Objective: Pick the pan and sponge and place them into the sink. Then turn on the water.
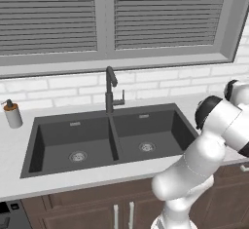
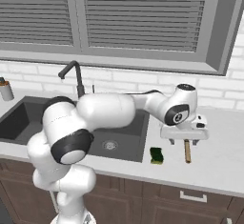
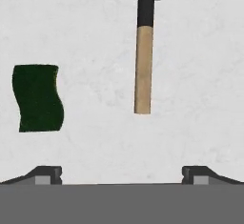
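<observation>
White speckled counter (image 2: 214,163) below a louvred window. Small round black pan with a short brownish wooden handle (image 3: 143,70) lies on it right of the dark grey double-basin sink (image 1: 109,138), handle toward the front edge. Yellow rectangular sponge (image 3: 38,98), dark green face up, sits between pan and sink. Pincer (image 3: 121,173) hangs above the handle, jaws spread wide, holding nothing. Soap dispenser (image 1: 12,113) stands left of the sink; dark gooseneck tap (image 1: 112,89) behind it.

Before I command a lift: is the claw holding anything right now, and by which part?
Nothing is held. The claw is open above the counter, its tips apart, with the pan handle and the sponge lying untouched below.
</observation>
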